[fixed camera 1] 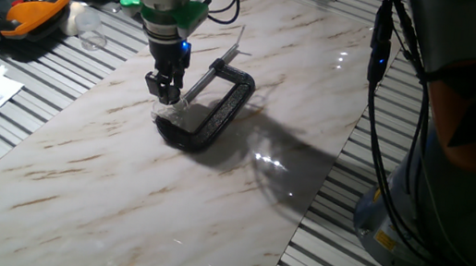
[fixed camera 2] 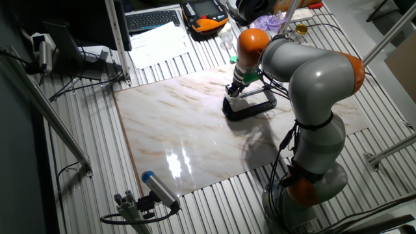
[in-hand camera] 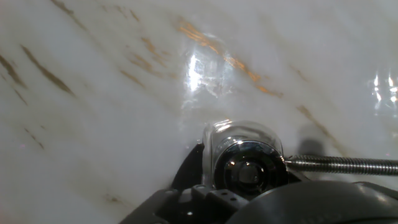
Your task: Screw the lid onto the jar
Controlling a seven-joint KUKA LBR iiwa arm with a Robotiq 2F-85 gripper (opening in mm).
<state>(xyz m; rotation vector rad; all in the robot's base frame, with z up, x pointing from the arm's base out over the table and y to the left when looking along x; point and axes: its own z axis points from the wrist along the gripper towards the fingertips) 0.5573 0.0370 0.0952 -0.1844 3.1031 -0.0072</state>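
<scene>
The black C-clamp (fixed camera 1: 218, 107) hems the jar (in-hand camera: 239, 149) on its near side; its screw rod (in-hand camera: 342, 165) bars one flank, marble bench (fixed camera 1: 119, 182) lies open beyond.

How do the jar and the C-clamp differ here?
The jar is clear and see-through; the C-clamp is opaque black. The jar is far smaller than the C-clamp, sitting at one end of its frame. The jar is a short cylinder with a silvery lid; the C-clamp is an open C shape with a screw rod. Both sit on the marble tabletop.
</scene>
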